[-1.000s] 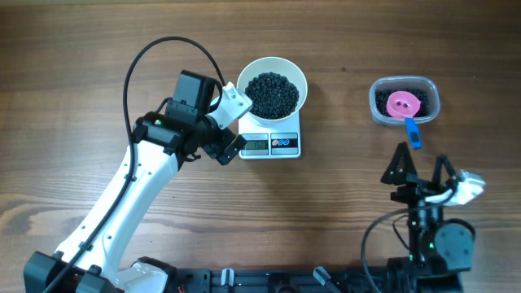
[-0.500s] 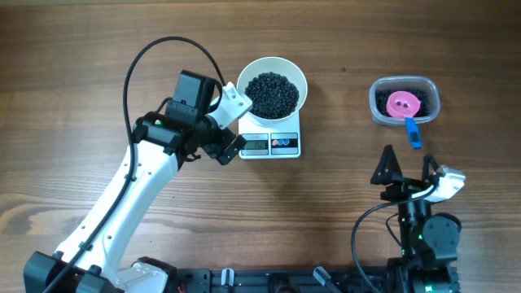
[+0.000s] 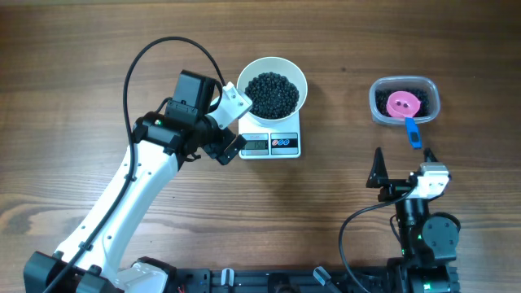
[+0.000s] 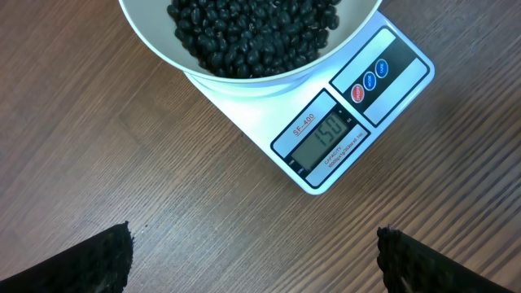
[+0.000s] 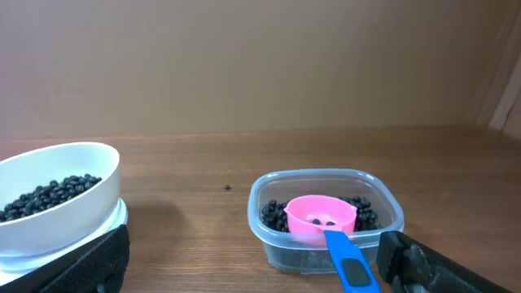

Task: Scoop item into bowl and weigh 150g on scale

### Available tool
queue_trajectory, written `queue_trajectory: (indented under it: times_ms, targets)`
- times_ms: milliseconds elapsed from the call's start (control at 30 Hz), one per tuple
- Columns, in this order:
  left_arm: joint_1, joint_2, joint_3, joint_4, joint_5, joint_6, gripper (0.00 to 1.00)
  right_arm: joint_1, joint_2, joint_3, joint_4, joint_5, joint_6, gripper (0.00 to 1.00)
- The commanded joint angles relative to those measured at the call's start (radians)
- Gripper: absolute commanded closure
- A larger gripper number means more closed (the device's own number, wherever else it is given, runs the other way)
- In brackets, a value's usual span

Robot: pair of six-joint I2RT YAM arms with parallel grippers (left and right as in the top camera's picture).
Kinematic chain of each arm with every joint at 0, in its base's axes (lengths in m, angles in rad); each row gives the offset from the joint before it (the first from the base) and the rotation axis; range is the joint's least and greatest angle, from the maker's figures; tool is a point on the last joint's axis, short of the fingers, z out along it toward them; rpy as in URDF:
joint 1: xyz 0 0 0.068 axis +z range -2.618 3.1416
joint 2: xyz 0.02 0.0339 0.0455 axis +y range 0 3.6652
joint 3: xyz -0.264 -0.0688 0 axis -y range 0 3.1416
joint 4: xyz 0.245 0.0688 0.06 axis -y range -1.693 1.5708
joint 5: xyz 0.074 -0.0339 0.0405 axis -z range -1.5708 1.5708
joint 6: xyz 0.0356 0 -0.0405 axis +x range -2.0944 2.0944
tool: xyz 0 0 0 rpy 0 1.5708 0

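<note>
1. Reading 150 on the display (image 4: pixel 321 138) of the scale (image 3: pixel 285 145), I judge the target weight is met. The white bowl (image 3: pixel 301 85) sits on the scale, midway along the far edge of the table (image 3: pixel 81 65), and it is heaped with black beans (image 3: pixel 272 94)
2. Main risk: the left claw (image 3: pixel 234 124) hangs just beside the scale's left edge and close to the bowl's wall. A careless sideways pull-out could clip either one, which would shift the bowl or press on the platform and spoil the reading
3. The bowl is about as wide as the scale, so a knock at its rim could rock it and send beans rolling across the table
4. Any further scoopful would overshoot. The pink scoop (image 3: pixel 403 103) lies in the clear tub (image 3: pixel 376 102) toward the table's far right corner, and its blue handle (image 3: pixel 413 132) pokes out over the rim towards the front edge. A reach from that side could flip it and scatter the beans left in the tub
5. Left claw: jaws spread fully wide, holding nothing and touching nothing that I can see
6. Right claw (image 3: pixel 400 167): it is mid-table on the right, just in front of the tub and the scoop's handle, with its jaws likewise fully spread and empty
</note>
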Motion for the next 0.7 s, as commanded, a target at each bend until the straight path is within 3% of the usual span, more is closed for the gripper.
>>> queue_trajectory:
  times_ms: [0, 667]
  targets:
    - [0.004, -0.008, -0.003, 0.000, 0.016, 0.019, 0.00, 0.006, 0.006, -0.013, 0.007, -0.016, -0.032, 0.00]
    - [0.004, -0.011, -0.004, -0.014, 0.029, 0.019, 0.00, 0.006, 0.006, -0.013, 0.007, -0.017, -0.032, 0.00]
